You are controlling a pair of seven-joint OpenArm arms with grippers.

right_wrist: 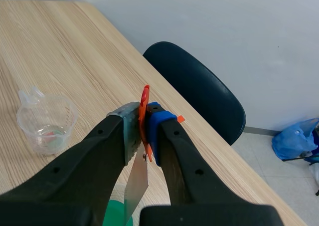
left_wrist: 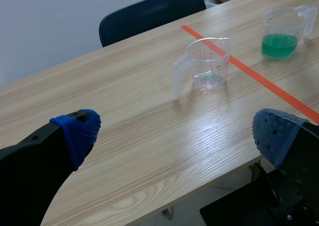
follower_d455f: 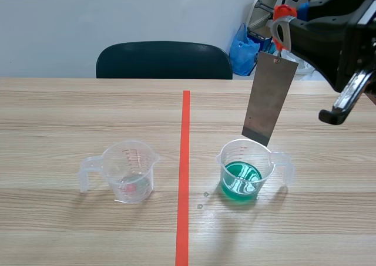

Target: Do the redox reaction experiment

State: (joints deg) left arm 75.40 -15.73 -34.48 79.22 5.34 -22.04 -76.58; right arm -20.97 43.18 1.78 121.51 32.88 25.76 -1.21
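Green liquid (follower_d455f: 241,181) partly fills the clear right cup (follower_d455f: 267,162). The clear left cup (follower_d455f: 128,166) has red markings and perhaps something reddish at its bottom. The plate (follower_d455f: 269,98) is dull grey, its clip (follower_d455f: 283,16) orange. The table (follower_d455f: 70,113) is pale wood-grain, the stripe (follower_d455f: 185,148) orange-red, and the left pads (left_wrist: 79,131) are blue and dotted.

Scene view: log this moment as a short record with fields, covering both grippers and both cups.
green cup: right of tape line, green liquid inside
clear cup: left of tape line, nearly empty
right gripper: shut on orange clip, raised
metal plate: hangs from the clip, lower edge near green cup's rim, not in the liquid
left gripper: open, holds nothing
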